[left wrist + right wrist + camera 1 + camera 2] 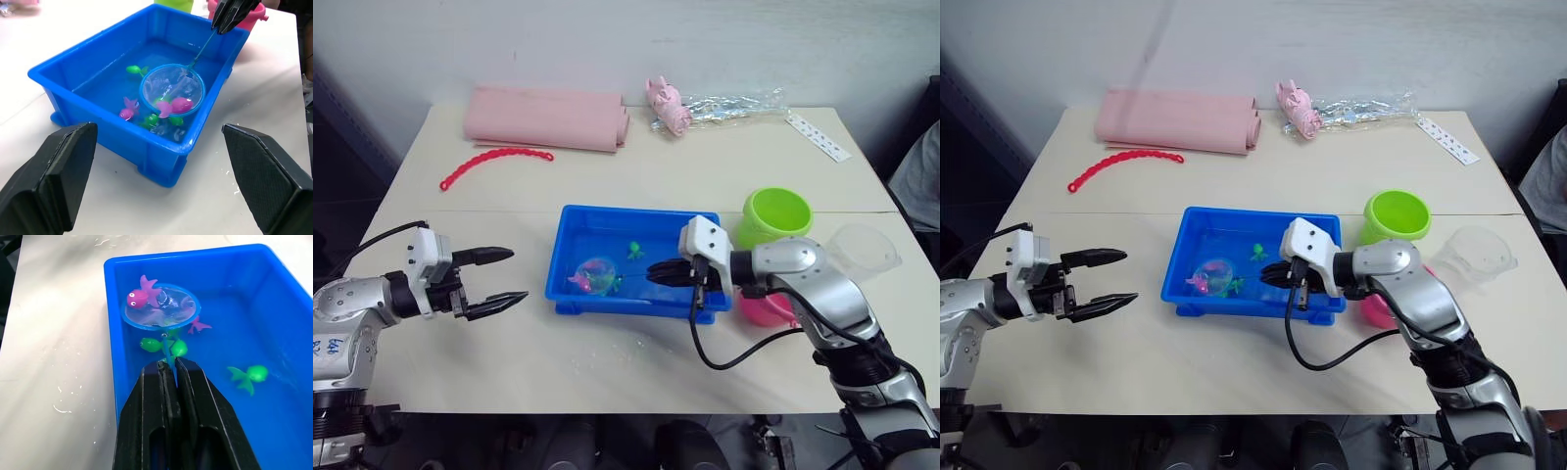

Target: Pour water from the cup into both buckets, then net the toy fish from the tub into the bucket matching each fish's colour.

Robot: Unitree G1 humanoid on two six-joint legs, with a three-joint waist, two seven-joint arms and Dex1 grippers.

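No readable text. White strip (pixel 819 137) beside plastic wrapper (pixel 736 106) bears dark marks, illegible. Blue scribbles on left arm's silver shell (pixel 327 348), not decipherable.

Hot pink round plastic bucket (pixel 766 311) mostly hidden behind the right arm; thin dark net handle (pixel 167 352) disappears between the closed jaws.

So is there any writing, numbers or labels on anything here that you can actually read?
White strip at the table's far right: dark marks, too small to read.
Left arm: blue handwriting on the grey casing, too blurred to read.
Tub, buckets, cup, net: no text seen.
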